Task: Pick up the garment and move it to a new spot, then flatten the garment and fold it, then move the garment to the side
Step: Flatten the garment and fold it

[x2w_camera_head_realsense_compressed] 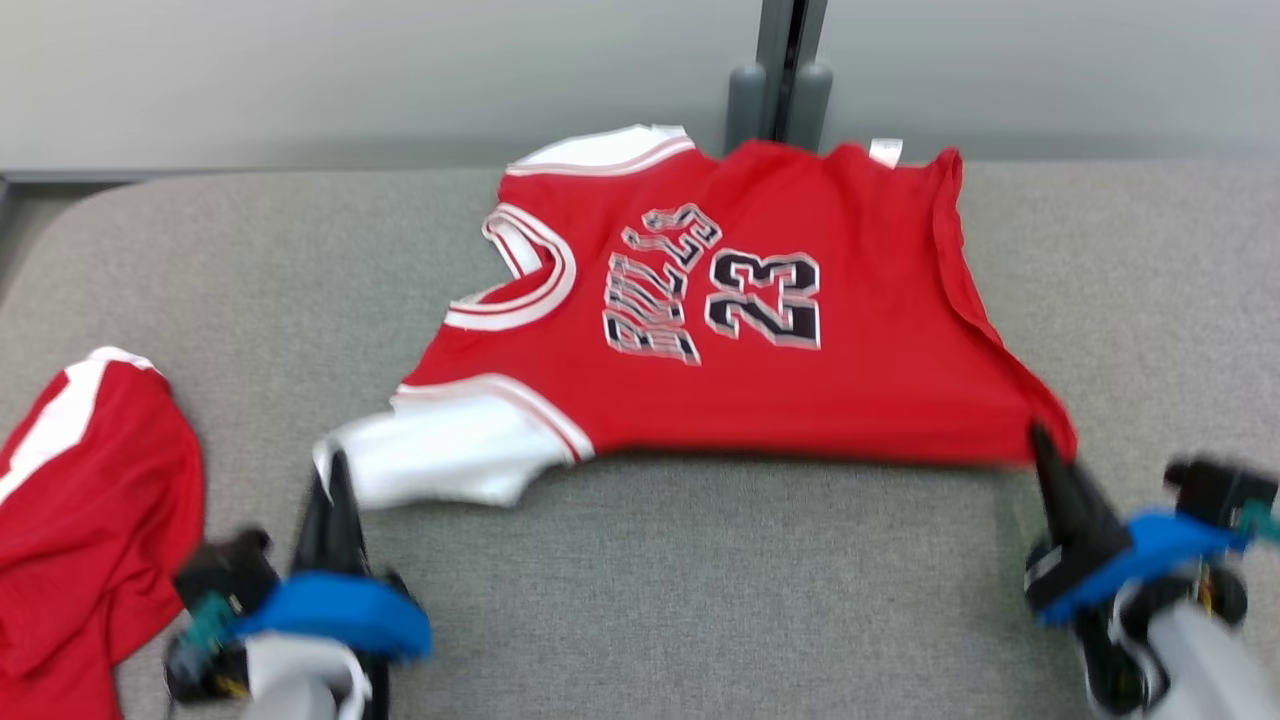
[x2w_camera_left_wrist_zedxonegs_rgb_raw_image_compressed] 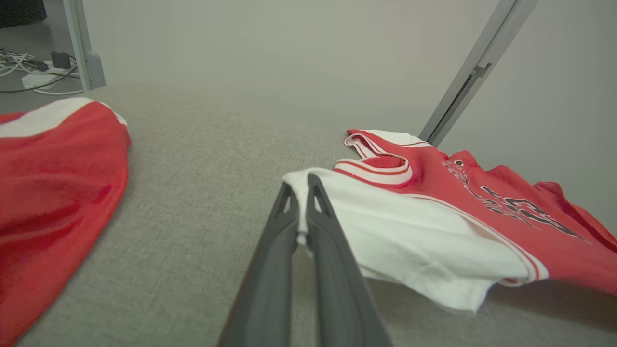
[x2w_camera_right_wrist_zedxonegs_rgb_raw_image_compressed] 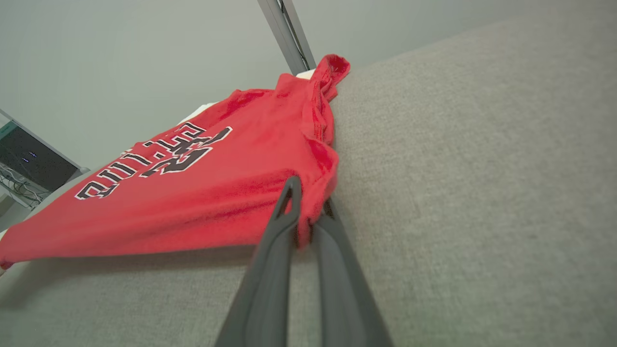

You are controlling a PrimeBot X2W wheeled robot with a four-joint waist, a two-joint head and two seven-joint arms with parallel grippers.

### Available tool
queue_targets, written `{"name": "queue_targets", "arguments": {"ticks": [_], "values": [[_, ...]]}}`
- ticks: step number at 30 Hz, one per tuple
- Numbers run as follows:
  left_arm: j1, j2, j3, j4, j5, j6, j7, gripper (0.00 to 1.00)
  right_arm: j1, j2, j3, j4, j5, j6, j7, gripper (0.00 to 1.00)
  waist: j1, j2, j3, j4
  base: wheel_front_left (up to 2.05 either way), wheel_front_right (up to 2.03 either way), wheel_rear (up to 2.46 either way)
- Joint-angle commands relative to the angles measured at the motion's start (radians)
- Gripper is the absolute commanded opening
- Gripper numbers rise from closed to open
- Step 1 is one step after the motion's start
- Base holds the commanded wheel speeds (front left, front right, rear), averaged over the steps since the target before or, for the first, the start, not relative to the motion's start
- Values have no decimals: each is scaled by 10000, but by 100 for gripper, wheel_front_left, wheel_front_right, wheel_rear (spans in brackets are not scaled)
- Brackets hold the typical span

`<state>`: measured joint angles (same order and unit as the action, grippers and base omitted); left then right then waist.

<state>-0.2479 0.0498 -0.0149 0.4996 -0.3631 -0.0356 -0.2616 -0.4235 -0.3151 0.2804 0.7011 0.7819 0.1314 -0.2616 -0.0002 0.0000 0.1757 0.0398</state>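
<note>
Clamped tight with the left gripper [x2w_camera_head_realsense_compressed: 335, 468] on the white sleeve corner [x2w_camera_left_wrist_zedxonegs_rgb_raw_image_compressed: 301, 193] of the red jersey [x2w_camera_head_realsense_compressed: 800, 380], fabric pinched between both dark fingers with no gap left. Clamped just as tight with the right gripper [x2w_camera_head_realsense_compressed: 1042, 438] on the red hem corner [x2w_camera_right_wrist_zedxonegs_rgb_raw_image_compressed: 315, 193], cloth bunched around the fingertips. Between the two grippers, pulled into a fairly straight near edge and raised a little off the grey padded surface [x2w_camera_head_realsense_compressed: 700, 570], with a shadow beneath. Beyond the fingertips, spread front side up and mostly flat, black-and-white lettering and the number 23 [x2w_camera_head_realsense_compressed: 765, 305] showing, neckline toward the left gripper's side, bottom hem toward the right gripper's. Farther out ahead of both grippers, reaching the back edge of the surface, close to the foot of a grey upright post [x2w_camera_head_realsense_compressed: 780, 70]. Outward of the left gripper, on the side away from the jersey, heaped well apart from it: a second red garment [x2w_camera_head_realsense_compressed: 90, 500] with a white stripe, touching neither gripper. Past that heap, seen from the left wrist, cables [x2w_camera_left_wrist_zedxonegs_rgb_raw_image_compressed: 29, 72] on the floor beyond the surface's rounded corner.
</note>
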Motion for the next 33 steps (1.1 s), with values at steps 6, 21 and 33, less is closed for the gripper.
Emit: {"name": "queue_targets", "arguments": {"ticks": [6, 21, 33], "values": [[2372, 16, -875, -348, -343, 275, -48, 0, 2543, 348, 72, -139, 161, -11, -42, 0, 2, 0, -1085, -45, 0, 0, 0], [4983, 21, -1533, -1359, 15, 102, -49, 0, 4644, 575, -769, -1322, 93, -8, -40, 0, 2, 0, -1773, 98, 0, 0, 0], [1383, 9, -2076, -1970, -327, 27, -47, 0, 2967, 731, -1392, -2044, -90, -7, -38, 0, 2, 0, -560, 118, 0, 0, 0]]}}
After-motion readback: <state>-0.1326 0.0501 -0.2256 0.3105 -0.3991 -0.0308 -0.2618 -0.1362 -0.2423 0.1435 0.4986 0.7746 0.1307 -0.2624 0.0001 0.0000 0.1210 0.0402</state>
